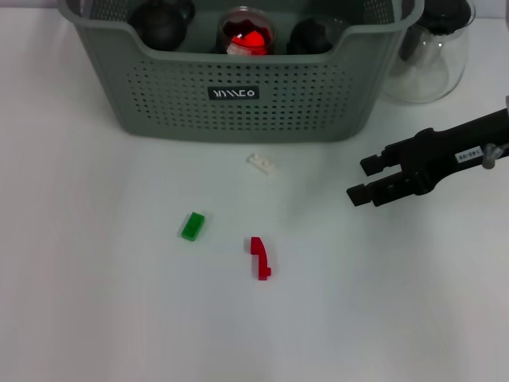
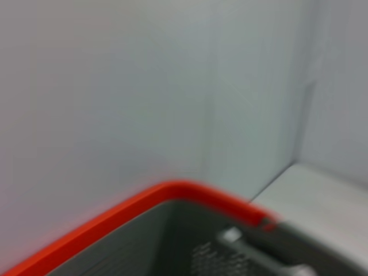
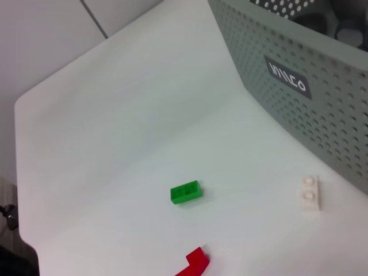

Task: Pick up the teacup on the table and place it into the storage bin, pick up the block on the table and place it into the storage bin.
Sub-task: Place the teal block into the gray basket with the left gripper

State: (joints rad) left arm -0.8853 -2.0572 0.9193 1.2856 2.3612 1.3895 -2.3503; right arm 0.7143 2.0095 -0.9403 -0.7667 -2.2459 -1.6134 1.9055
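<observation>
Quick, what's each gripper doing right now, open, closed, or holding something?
Left gripper: not in view, cannot be told.
Right gripper: open and empty, hovering over the table to the right of the blocks.

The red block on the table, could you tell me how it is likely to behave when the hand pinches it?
The red block looks like hard plastic, so probably stiff and light. It lies flat and low on the table, so it likely won't roll. Its narrow, hooked shape may twist or slip between the fingers of the open right hand.

Bright, even light, left wrist blurry
</observation>
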